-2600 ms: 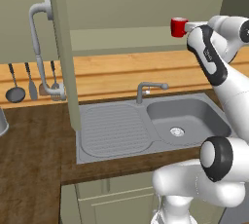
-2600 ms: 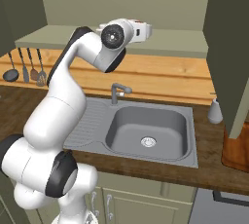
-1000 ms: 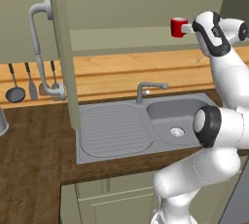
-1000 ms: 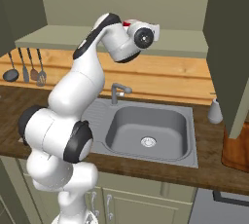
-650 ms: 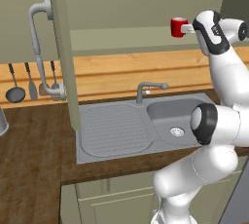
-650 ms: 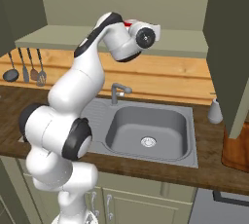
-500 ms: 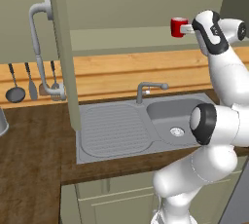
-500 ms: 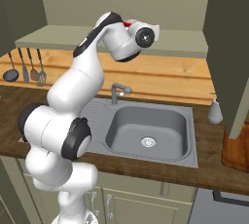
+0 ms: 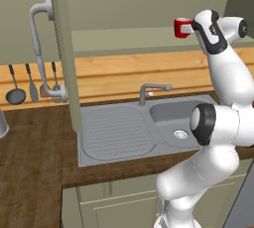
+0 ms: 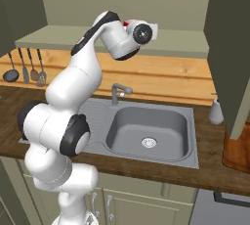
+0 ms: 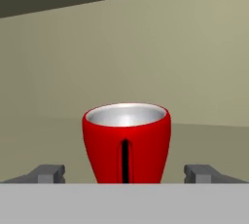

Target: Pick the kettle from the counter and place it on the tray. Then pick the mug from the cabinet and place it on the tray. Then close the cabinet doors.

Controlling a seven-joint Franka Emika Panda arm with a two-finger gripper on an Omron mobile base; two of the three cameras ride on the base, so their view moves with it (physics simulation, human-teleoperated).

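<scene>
gripper (image 11: 126, 173) fingers spread wide | mug (image 11: 126, 142) upright between fingertips, handle facing camera, untouched | cabinet (image 11: 146, 72) back wall behind mug | path unobstructed

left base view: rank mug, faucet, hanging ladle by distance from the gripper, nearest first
1. mug: on the cabinet shelf, right at the gripper, between its open fingers in the hand view.
2. faucet: below and left of the gripper, behind the sink.
3. ladle: far left, hanging on the wall rail.
</scene>
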